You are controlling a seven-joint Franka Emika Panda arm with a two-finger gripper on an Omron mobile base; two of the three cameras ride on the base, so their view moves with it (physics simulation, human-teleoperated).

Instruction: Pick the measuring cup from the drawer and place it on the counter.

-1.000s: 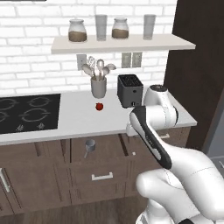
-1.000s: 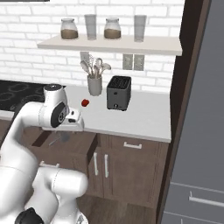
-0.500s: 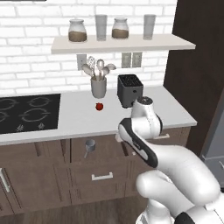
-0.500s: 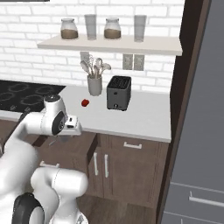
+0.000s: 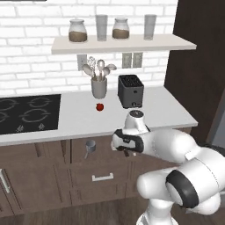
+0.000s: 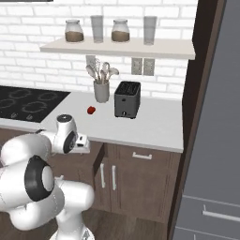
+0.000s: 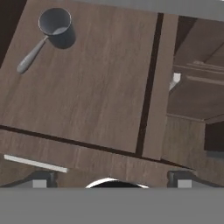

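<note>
While the pincer [image 7: 111, 183] is hovering with jaws apart, the round grey metal measuring cup [image 7: 53, 22] is sitting upright on the open drawer's [image 7: 87, 92] wood-grain floor, thin handle angling outward.

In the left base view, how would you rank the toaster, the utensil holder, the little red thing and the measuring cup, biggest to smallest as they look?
1. The toaster.
2. The utensil holder, spoons included; its pot alone also looks smaller than the toaster.
3. The measuring cup in the open drawer, though it sits nearer the camera.
4. The red thing on the counter.
</note>
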